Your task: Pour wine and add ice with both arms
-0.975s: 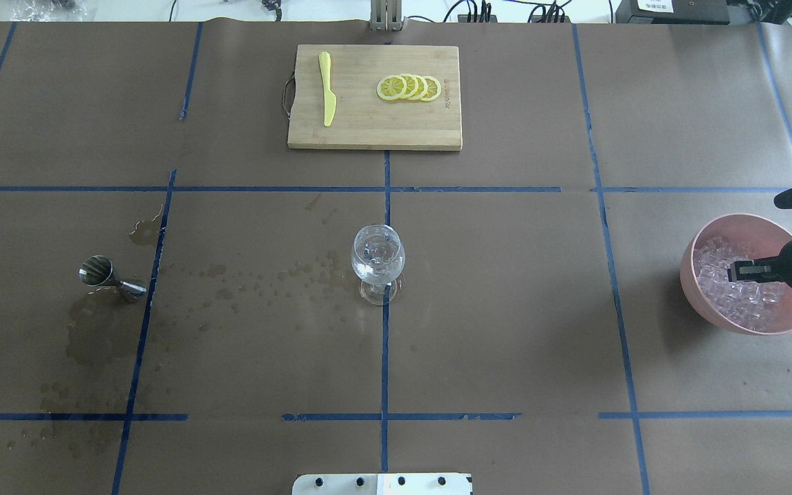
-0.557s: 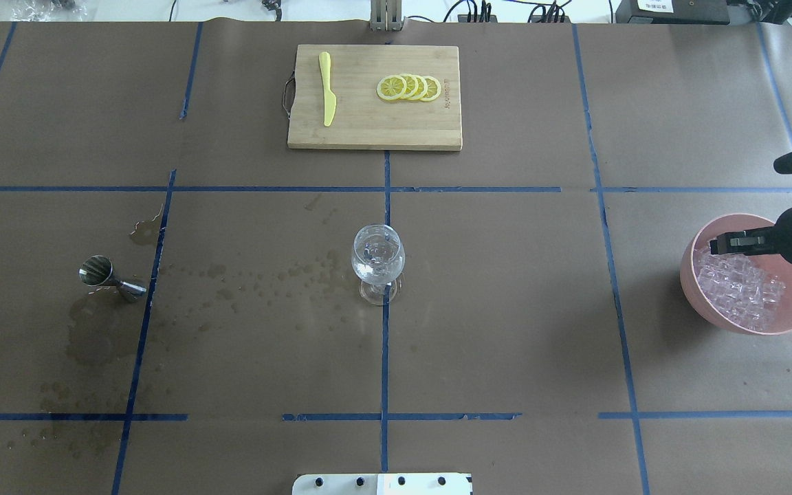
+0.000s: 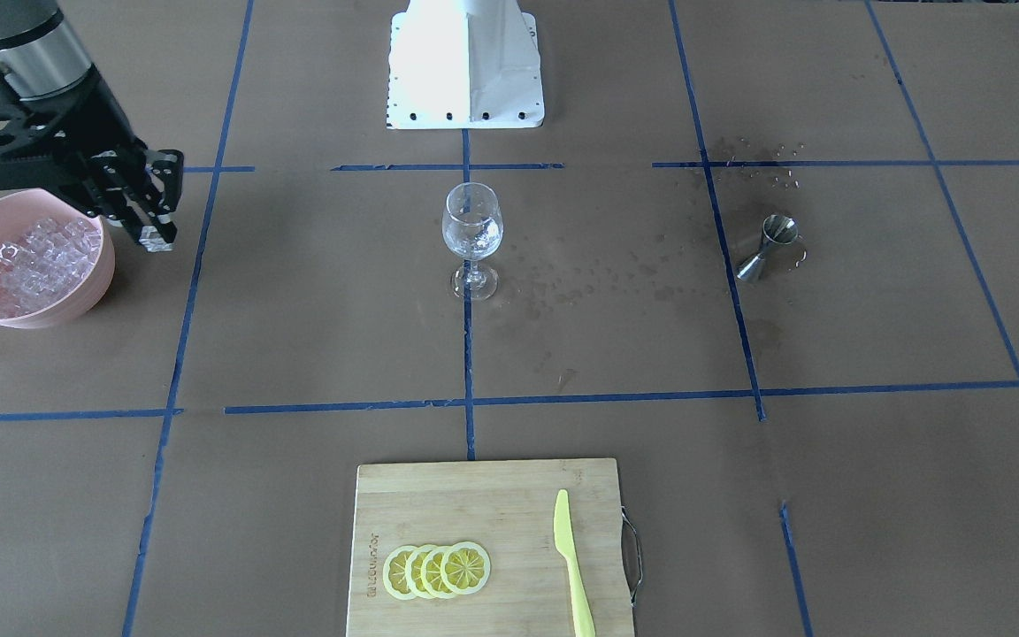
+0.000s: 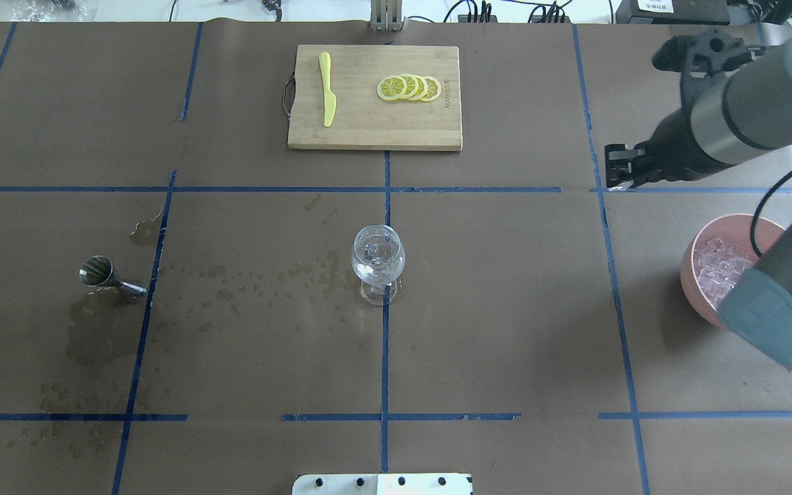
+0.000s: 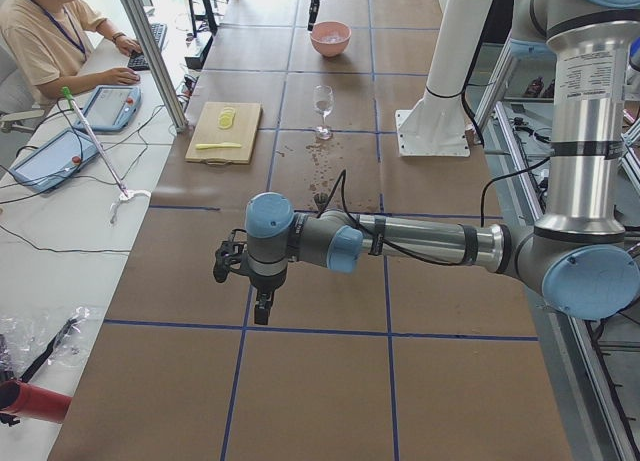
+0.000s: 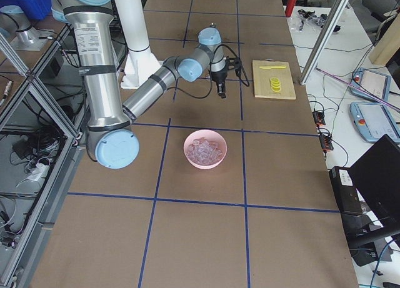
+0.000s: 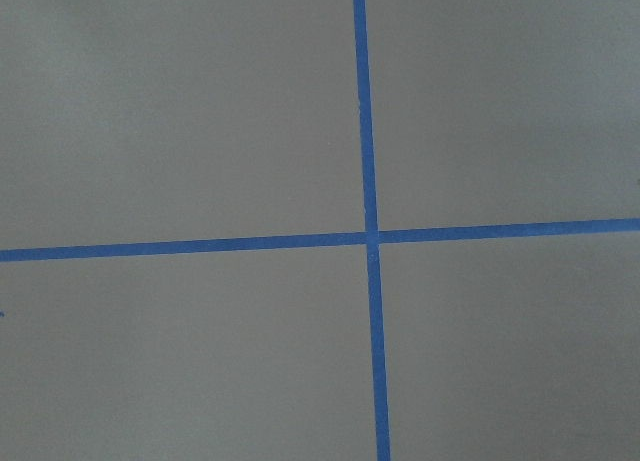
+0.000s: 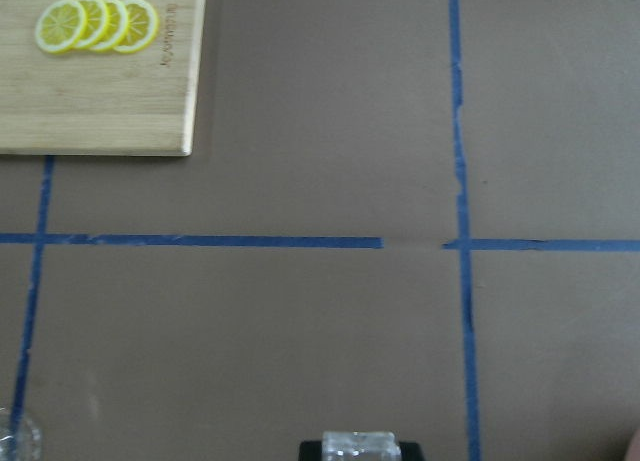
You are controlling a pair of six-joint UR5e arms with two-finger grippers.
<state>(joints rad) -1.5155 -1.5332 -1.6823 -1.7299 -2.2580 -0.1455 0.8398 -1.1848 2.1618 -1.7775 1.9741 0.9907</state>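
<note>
To me the ice part of the task looks to be in progress. The right fingers [image 3: 158,234] hang above the desk [image 3: 315,301] toward its right end, just beside the pink bowl [image 3: 58,311] on the side of the wine glass [image 3: 472,232]; the right wrist view shows them closed narrowly on one clear ice cube [image 8: 360,446]. The rest of the ice [image 3: 36,257] lies heaped in the bowl, which stands close to the right end of the desk.

The wine glass stands upright in the middle of the desk; something clear glints inside it, but I cannot tell whether it is liquid, ice or both. The jigger [image 3: 766,246] stands upright toward the left end, with wet marks [image 4: 258,278] on the paper around it and between it and the glass; from this I judge that the pouring is most probably done, with some spilling.

The left fingers [image 5: 260,309] hang over the left end of the desk, well apart from all the things; only the side camera shows them, so I cannot tell if they are wide or narrow.

What is left, in my opinion, is to carry the cube over to the glass and let it fall in, and perhaps to fetch more cubes. The cutting board [image 3: 474,504] with its lemon slices [image 3: 437,571] and yellow knife [image 3: 570,566] lies at the edge opposite the robot; the task does not name it.
</note>
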